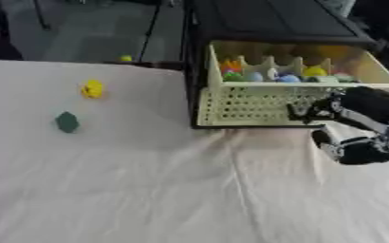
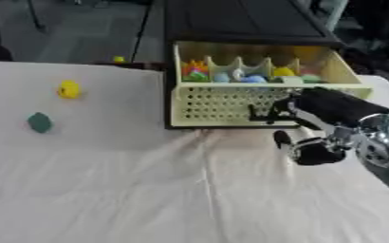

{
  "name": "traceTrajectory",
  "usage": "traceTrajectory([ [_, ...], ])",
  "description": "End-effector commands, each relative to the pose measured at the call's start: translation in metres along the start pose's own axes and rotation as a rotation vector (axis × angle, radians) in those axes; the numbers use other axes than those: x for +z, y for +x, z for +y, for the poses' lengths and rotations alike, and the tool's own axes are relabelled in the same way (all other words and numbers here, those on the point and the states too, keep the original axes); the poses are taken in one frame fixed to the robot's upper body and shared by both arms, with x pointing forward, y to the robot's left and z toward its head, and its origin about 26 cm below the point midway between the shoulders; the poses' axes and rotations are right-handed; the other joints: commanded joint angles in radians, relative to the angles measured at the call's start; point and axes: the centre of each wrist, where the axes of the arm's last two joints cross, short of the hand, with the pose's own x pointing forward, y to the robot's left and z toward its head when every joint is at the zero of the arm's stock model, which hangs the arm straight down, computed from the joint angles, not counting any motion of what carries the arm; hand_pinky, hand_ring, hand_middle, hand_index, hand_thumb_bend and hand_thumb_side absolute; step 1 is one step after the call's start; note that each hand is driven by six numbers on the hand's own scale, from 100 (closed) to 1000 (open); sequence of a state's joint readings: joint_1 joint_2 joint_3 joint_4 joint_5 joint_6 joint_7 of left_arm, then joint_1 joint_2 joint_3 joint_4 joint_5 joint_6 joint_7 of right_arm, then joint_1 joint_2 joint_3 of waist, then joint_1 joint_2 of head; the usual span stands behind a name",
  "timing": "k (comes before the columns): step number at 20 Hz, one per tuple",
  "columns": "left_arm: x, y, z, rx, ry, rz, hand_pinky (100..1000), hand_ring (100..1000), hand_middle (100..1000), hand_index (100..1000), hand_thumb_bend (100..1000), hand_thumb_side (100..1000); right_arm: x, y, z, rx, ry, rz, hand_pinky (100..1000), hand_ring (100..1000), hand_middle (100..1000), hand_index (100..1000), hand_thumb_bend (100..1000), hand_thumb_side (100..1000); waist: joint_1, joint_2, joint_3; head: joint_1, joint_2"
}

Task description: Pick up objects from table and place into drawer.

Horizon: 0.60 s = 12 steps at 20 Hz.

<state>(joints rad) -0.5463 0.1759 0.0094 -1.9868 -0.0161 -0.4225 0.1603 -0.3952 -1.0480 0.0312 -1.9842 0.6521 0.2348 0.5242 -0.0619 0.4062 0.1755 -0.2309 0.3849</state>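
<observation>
On the white cloth (image 1: 148, 190) at left lay a green piece (image 1: 67, 122) and, beyond it, a yellow toy (image 1: 92, 88), well apart from the open drawer (image 1: 247, 107) holding coloured objects (image 1: 268, 73). The right hand (image 2: 314, 121) hung before the drawer front; its fingers held nothing.

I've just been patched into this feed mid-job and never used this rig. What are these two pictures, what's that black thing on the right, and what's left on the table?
Both pictures come from the robot's head camera, left eye and right eye, looking down at the same moment. The black and silver shape is the robot's right hand, in front of the open drawer. It holds nothing. The left hand is not in view. The drawer is cream-coloured with a perforated front, and several small coloured things already lie inside. On the white tablecloth, far left, two things remain: a yellow toy and a dark green piece nearer the camera.
</observation>
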Motion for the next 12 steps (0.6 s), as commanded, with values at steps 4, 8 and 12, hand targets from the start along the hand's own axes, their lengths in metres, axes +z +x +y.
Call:
traceTrajectory([
  [4, -0.0048, 0.0036, 0.0016, 0.001, 0.006, -0.020, 520, 705, 847, 902, 213, 939, 0.0018, 0.0039, 0.0005, 0.020, -0.007, -0.028, 100, 100, 100, 550, 100, 119, 0.007, -0.026, -0.008, 0.005, 0.004],
  [8, -0.0044, 0.0036, 0.0012, 0.003, 0.006, -0.017, 519, 706, 847, 902, 212, 940, 0.0015, 0.0044, 0.0025, 0.021, -0.015, -0.040, 100, 100, 100, 664, 100, 131, 0.008, -0.026, -0.010, 0.005, 0.003],
  [12, -0.0043, 0.0035, 0.0016, 0.001, 0.008, -0.016, 519, 706, 847, 901, 211, 940, 0.0017, 0.0039, 0.0057, 0.009, -0.048, -0.066, 100, 100, 100, 813, 100, 142, 0.008, -0.025, -0.015, 0.009, 0.004],
])
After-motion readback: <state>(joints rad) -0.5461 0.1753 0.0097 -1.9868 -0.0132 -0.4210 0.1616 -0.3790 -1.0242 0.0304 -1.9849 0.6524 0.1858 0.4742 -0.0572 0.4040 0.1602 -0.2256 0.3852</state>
